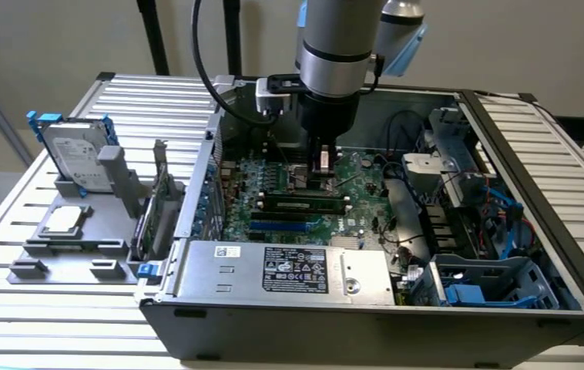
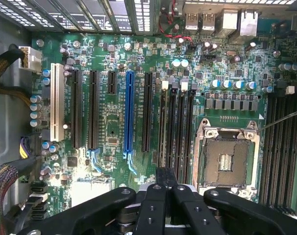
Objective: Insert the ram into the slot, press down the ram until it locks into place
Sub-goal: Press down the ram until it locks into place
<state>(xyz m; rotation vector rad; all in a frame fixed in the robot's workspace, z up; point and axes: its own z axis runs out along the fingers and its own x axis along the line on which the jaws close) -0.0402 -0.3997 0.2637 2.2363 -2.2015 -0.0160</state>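
Hung low inside the computer case, pincer pinched shut on nothing, the ram already in the slot beside the CPU socket.

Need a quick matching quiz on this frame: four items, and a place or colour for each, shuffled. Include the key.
Things:
1. hard drive
2. long expansion slot
3. CPU socket
4. gripper

Descriptions:
A. bright blue
B. over the motherboard, inside the open case
C. standing upright in the grey fixture, outside the case
D. square, with a metal frame

Pairs: 1-C, 2-A, 3-D, 4-B
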